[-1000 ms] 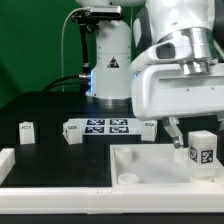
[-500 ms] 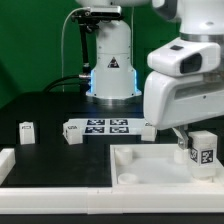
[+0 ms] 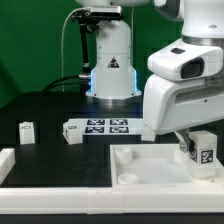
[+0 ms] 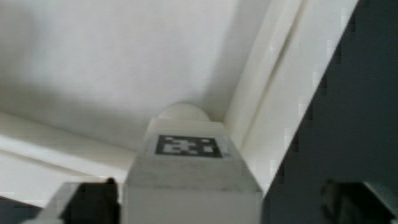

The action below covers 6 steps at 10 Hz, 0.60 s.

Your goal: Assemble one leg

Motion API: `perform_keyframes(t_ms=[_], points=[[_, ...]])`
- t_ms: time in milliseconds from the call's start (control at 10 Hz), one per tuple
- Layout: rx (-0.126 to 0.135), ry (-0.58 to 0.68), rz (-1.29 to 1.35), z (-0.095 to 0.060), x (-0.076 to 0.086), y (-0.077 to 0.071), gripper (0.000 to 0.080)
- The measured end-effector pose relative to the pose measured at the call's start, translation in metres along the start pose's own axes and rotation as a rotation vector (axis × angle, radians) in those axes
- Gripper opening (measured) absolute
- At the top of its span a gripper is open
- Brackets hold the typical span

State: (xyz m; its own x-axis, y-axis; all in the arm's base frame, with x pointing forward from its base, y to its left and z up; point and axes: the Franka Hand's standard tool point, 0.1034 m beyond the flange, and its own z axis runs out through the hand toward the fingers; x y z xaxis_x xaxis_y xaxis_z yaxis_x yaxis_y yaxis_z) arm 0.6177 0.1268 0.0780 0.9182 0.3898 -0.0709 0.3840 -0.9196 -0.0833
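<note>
A white leg (image 3: 204, 151) with a square tag stands upright at the near corner of the large white tray (image 3: 140, 168), on the exterior view's right. My gripper (image 3: 195, 148) is down around it, one finger (image 3: 183, 147) showing beside the leg and the other hidden behind it. In the wrist view the leg (image 4: 189, 165) rises between my gripper's (image 4: 222, 204) two dark fingers (image 4: 89, 200). One finger is close against the leg and a dark gap separates the other from it. The jaws look open. The tray floor (image 4: 107, 70) lies below.
Another small leg (image 3: 26, 131) stands on the dark table at the exterior view's left. The marker board (image 3: 98, 127) lies at the middle back. A white part (image 3: 5, 160) sits at the left edge. The robot base (image 3: 110, 60) stands behind.
The hand turned and shifted about the leg between the earliest frame and half a second ago. The leg and its tag stayed where they were. Almost nothing has moved since.
</note>
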Motion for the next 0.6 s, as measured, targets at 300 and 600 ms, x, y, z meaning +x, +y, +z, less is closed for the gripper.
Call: perform_keyframes(t_ms=[300,600], points=[[-0.001,-0.001,0.003,0.0005,-0.0006,0.002,0.0307],[-0.003,0.005,0.069,0.001,-0.0007,0.0043,0.0304]])
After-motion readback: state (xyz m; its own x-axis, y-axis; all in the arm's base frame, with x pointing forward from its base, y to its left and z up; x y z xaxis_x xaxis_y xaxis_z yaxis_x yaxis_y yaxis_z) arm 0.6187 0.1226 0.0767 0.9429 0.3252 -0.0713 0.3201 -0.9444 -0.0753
